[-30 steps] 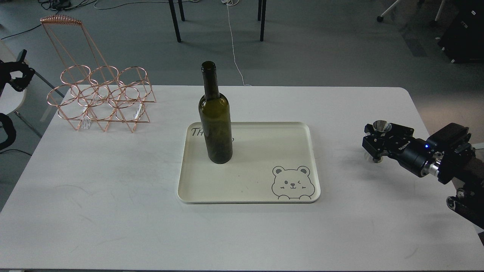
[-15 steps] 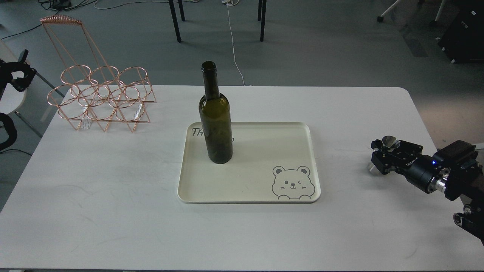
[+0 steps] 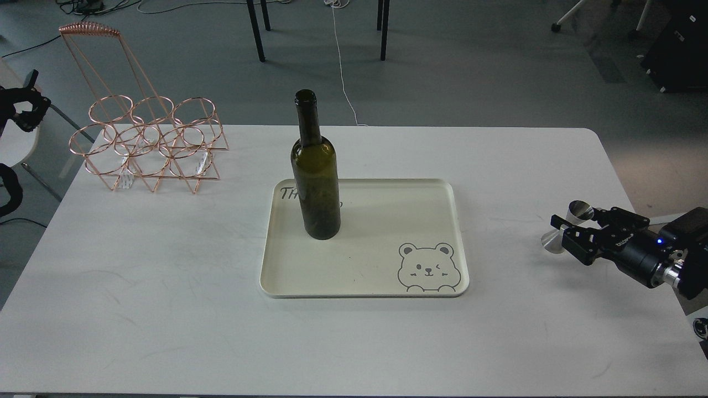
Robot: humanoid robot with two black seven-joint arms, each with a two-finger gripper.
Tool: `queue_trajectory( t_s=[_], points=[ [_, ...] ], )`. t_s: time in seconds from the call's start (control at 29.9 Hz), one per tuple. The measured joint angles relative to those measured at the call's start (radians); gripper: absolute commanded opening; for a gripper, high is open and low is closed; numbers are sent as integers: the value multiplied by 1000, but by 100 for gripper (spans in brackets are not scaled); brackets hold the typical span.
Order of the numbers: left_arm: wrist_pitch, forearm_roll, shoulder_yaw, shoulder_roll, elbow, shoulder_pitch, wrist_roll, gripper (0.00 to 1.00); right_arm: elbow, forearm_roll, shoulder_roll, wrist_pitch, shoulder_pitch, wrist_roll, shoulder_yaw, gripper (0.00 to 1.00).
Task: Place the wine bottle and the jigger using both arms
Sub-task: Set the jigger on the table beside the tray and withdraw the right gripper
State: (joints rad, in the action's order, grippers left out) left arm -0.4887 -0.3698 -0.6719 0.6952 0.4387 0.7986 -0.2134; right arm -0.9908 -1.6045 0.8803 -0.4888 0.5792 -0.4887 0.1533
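The wine bottle (image 3: 315,182) is dark olive green and stands upright on the back-left part of the cream tray (image 3: 387,276). The jigger (image 3: 565,226) is small and shiny steel. It stands upright at the table's right side, its lower cone at the tabletop. My right gripper (image 3: 569,235) comes in from the right edge, and its black fingers are opening around the jigger's waist. My left gripper (image 3: 22,108) is a small dark shape at the far left edge, beyond the table and far from the bottle. Its fingers cannot be told apart.
The tray has a bear drawing (image 3: 427,268) at its front right corner. A copper wire rack (image 3: 146,146) with rings and a tall handle stands at the table's back left. The white table (image 3: 166,309) ends under my right arm.
My right gripper has moved right and down toward the table with the jigger, which now stands upright on the tabletop. The bottle, tray and left arm stay as they were.
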Motion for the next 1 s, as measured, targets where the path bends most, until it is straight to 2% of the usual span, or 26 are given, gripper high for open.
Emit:
queue_trajectory(
  t_s=[0.07,0.13,0.27,0.37,0.47,0.57,0.74,1.0],
  points=[
    [0,0,0,6,0,0,1,98,-44,1,40,0,-2,0,1,89],
    [0,0,0,13,1,2,3,99,-86,15,77,0,-3,0,2,94],
    [0,3,3,33,10,2,11,99,-145,141,127,0,8,0,6,96],
    [0,14,50,94,75,-4,31,98,-150,295,136,0,48,0,6,96],
    [0,45,123,198,194,0,60,98,-133,443,136,34,144,0,6,96],
    [0,137,147,311,337,10,65,98,-72,572,107,118,236,0,8,96],
    [0,465,143,450,569,58,61,98,96,726,-17,224,345,0,9,96],
    [0,957,126,594,1049,100,60,98,336,996,-172,430,399,0,131,96]
  ],
)
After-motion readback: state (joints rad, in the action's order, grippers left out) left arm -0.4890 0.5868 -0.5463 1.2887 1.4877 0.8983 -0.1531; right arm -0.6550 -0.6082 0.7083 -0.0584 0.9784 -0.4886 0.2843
